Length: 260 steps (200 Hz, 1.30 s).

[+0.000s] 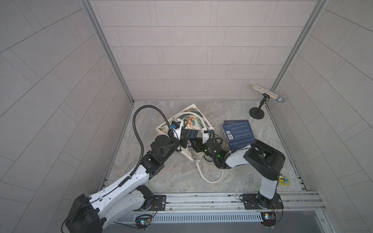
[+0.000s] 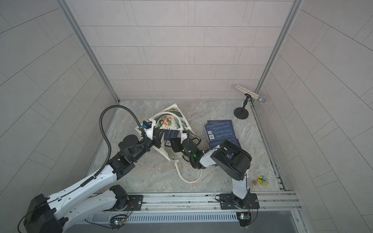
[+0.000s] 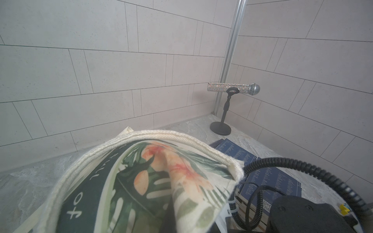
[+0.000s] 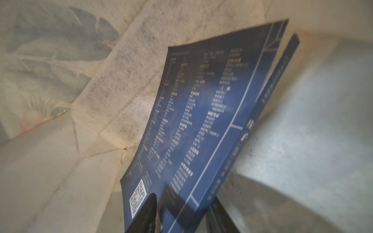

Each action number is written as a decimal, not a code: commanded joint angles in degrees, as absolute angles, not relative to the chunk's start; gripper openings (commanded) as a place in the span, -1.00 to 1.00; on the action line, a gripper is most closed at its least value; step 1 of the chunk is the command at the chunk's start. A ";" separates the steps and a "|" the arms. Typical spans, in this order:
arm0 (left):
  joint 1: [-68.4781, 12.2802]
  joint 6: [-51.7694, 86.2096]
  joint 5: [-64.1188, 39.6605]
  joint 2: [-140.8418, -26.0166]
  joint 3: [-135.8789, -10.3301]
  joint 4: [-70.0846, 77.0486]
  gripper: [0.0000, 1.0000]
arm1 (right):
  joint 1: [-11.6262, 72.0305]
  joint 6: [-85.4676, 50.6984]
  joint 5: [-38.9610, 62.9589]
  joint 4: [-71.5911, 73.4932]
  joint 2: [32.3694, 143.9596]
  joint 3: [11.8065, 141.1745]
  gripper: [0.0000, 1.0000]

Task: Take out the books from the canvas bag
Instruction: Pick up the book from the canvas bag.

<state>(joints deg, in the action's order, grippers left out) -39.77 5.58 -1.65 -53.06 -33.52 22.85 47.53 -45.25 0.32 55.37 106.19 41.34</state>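
The task seems less than half done: a stack of books, thin flat rectangles with smooth navy covers, lies on the marbled grey surface at 3 o'clock of the canvas bag, while at least one navy book stands tilted inside the limp, coarse-woven cream cloth. The left hand is pressed together, apparently pinching the bag's mouth open, and a twisted rope handle trails toward 6 o'clock. The right hand reaches inside, fingers astride that book's lower corner; whether they clamp it I cannot tell
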 commanded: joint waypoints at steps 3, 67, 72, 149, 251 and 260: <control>-40.16 5.64 -4.01 -52.44 -35.93 27.42 -1.00 | 47.56 -44.11 -0.99 55.75 106.91 43.44 -0.15; -40.20 5.15 -1.04 -52.34 -36.34 26.09 -1.00 | 49.26 -42.30 -0.04 58.23 101.16 40.89 -0.89; -40.24 5.12 -0.34 -52.41 -36.53 25.65 -1.00 | 49.67 -41.44 -0.42 57.47 100.07 40.31 -0.94; -40.17 3.99 12.30 -54.08 -38.89 20.53 -1.00 | 57.79 -29.00 -10.09 40.50 80.39 33.15 -1.00; -39.39 2.71 25.10 -57.21 -41.44 16.21 -1.00 | 57.83 -26.47 -1.85 10.58 52.04 36.30 -1.00; -39.30 2.65 25.21 -57.18 -41.60 16.00 -1.00 | 57.83 -26.52 -3.82 8.70 48.76 36.37 -1.00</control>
<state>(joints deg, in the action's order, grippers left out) -39.70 3.14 22.79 -57.54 -38.70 14.41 57.76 -27.42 -1.98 13.80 55.42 35.16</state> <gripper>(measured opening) 0.076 0.124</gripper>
